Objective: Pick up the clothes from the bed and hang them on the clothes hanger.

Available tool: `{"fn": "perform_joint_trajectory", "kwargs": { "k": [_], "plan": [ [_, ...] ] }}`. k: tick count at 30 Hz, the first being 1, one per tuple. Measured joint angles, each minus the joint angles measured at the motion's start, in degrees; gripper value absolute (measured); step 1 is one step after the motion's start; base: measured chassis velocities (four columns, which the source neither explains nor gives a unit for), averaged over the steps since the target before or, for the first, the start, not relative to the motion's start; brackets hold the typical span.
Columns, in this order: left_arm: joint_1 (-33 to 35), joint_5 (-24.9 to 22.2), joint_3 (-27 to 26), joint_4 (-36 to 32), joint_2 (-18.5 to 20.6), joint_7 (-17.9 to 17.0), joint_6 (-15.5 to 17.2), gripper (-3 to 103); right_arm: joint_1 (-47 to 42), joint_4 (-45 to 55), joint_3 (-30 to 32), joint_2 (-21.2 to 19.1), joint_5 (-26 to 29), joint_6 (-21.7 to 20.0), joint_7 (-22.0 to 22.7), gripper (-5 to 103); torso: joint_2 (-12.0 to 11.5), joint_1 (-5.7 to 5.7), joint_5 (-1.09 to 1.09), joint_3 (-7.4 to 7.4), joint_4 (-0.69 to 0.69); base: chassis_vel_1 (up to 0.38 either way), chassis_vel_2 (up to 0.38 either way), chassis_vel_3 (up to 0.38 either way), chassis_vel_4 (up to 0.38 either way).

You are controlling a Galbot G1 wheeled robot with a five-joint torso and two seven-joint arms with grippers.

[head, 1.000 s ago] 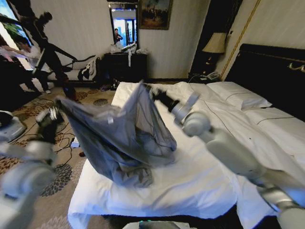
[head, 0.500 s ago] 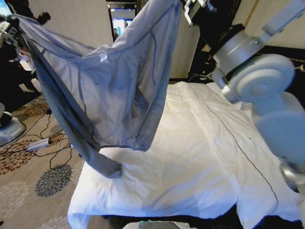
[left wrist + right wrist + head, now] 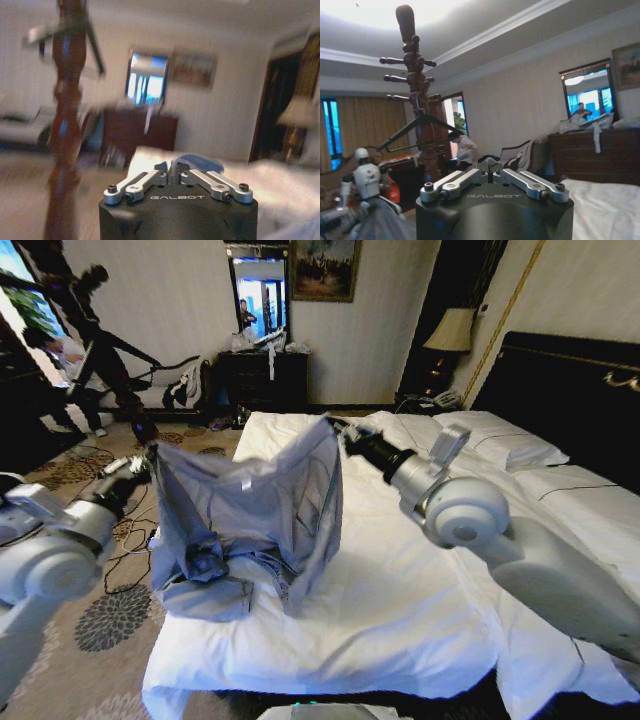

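The grey-blue shirt (image 3: 250,510) hangs spread between my two grippers over the foot of the white bed (image 3: 400,610). Its lower part lies bunched on the duvet. My left gripper (image 3: 148,455) is shut on one upper corner, and the left wrist view shows blue fabric (image 3: 197,161) pinched between its fingers (image 3: 175,172). My right gripper (image 3: 335,427) holds the other upper corner, and its fingers (image 3: 491,174) are closed together. The dark clothes hanger (image 3: 417,126) hangs on a wooden coat stand (image 3: 415,75) beyond the bed's left side.
The coat stand (image 3: 100,350) rises from patterned carpet strewn with cables (image 3: 130,540). A dark dresser with a mirror (image 3: 265,375) lines the far wall. Pillows (image 3: 500,440), a black headboard (image 3: 570,390) and a bedside lamp (image 3: 452,332) are at the right.
Both arms came down from high in front of the camera. The shirt dropped with them and its lower part is bunched on the bed again. Both grippers still hold it.
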Motion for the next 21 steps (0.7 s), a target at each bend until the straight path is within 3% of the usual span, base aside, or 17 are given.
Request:
{"fn": "perform_joint_trajectory", "kwargs": {
  "k": [2, 3, 5, 7, 9, 12, 13, 14, 15, 16, 17, 18, 20, 21],
  "plan": [
    [1.8, -2.1, -1.4, -0.6, -0.2, -2.7, 8.5, 19, 0.4, -0.3, 0.3, 0.5, 1.3, 0.1, 0.8, 0, 0.0, 0.00, 0.00, -0.01, 0.00, 0.000, 0.000, 0.000, 0.000],
    [1.8, -2.1, -1.4, -0.6, -0.2, -2.7, 8.5, 19, 0.4, -0.3, 0.3, 0.5, 1.3, 0.1, 0.8, 0, 0.0, 0.00, 0.00, -0.01, 0.00, 0.000, 0.000, 0.000, 0.000],
    [4.4, -4.8, -3.3, -1.8, -0.8, -5.5, 20.1, 29, 1.4, -2.1, 0.7, 1.4, 1.6, -0.2, 2.0, 0, 0.0, 0.00, -0.01, 0.00, 0.01, 0.000, 0.000, 0.000, 0.000],
    [6.5, -6.5, -4.4, -3.7, -1.4, -6.1, 25.3, 34, 2.4, -3.6, 0.4, 2.3, 1.6, -0.6, 3.0, 0, 0.0, 0.00, -0.01, 0.00, 0.02, 0.000, 0.000, 0.000, 0.000],
    [7.3, -6.9, -4.7, -4.6, -1.7, -5.7, 26.0, 40, 2.8, -4.1, 0.1, 2.8, 1.6, -0.7, 3.2, 0, 0.0, 0.00, 0.00, 0.00, 0.02, 0.000, 0.000, 0.000, 0.000],
    [9.8, -5.7, -4.7, -7.8, -2.8, -1.7, 26.8, 56, 3.5, -5.7, -1.0, 4.4, 0.9, -0.9, 3.5, 0, 0.0, 0.00, 0.00, 0.00, 0.02, 0.000, 0.000, 0.000, 0.000],
    [9.9, -4.5, -4.8, -8.3, -3.1, 0.5, 26.7, 56, 3.5, -6.0, -1.1, 4.7, 0.6, -0.9, 3.5, 0, 0.0, 0.00, 0.00, 0.00, 0.02, 0.000, 0.000, 0.000, 0.000],
    [9.9, -4.5, -4.8, -8.3, -3.1, 0.5, 26.7, 56, 3.5, -6.0, -1.1, 4.7, 0.6, -0.9, 3.5, 0, 0.0, 0.00, 0.00, 0.00, 0.02, 0.000, 0.000, 0.000, 0.000],
    [10.1, -2.6, -4.9, -9.0, -3.4, 5.7, 24.0, 62, 3.3, -6.4, -1.1, 5.0, 0.2, -0.9, 3.5, 0, 0.0, 0.00, -0.02, 0.00, 0.02, 0.000, 0.000, 0.000, 0.000],
    [9.9, -1.4, -5.5, -9.4, -3.4, 10.8, 18.3, 67, 3.0, -6.6, -1.0, 5.2, -0.1, -1.0, 3.5, 0, 0.0, 0.00, 0.00, 0.00, 0.00, 0.000, 0.000, 0.000, 0.000],
    [9.5, -0.9, -5.8, -9.4, -3.3, 13.2, 14.3, 73, 2.8, -6.6, -0.8, 5.3, -0.2, -1.0, 3.5, 0, 0.0, 0.00, 0.01, 0.00, 0.00, 0.000, 0.000, 0.000, 0.000],
    [9.5, -0.9, -5.8, -9.4, -3.3, 13.2, 14.3, 73, 2.8, -6.6, -0.8, 5.3, -0.2, -1.0, 3.5, 0, 0.0, 0.00, 0.01, 0.00, 0.00, 0.000, 0.000, 0.000, 0.000],
    [7.0, -1.6, -8.2, -8.8, -2.0, 18.3, 1.4, 84, 1.8, -6.6, 0.1, 5.7, -1.2, -1.0, 3.6, 0, 0.0, 0.00, 0.01, 0.00, -0.02, 0.000, 0.000, 0.000, 0.000],
    [6.6, -2.9, -9.0, -8.6, -1.6, 18.7, -0.3, 84, 1.6, -6.5, 0.3, 5.8, -1.4, -1.0, 3.6, 0, 0.0, 0.00, 0.00, 0.00, -0.02, 0.000, 0.000, 0.000, 0.000]
  ]
}}
